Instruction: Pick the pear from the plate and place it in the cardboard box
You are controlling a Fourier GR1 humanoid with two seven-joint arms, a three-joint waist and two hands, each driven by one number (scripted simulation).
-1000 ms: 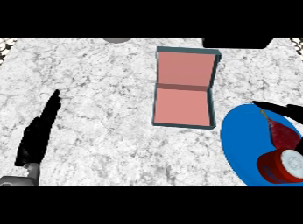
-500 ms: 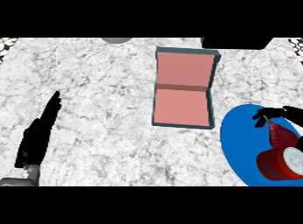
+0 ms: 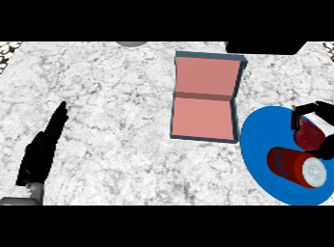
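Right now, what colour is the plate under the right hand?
The plate is plain bright blue, seen best in the head view.

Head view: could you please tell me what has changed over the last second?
The right robot hand has curled its fingers round the pear on the plate; the pear is not lifted yet. The left robot hand and the box stayed put.
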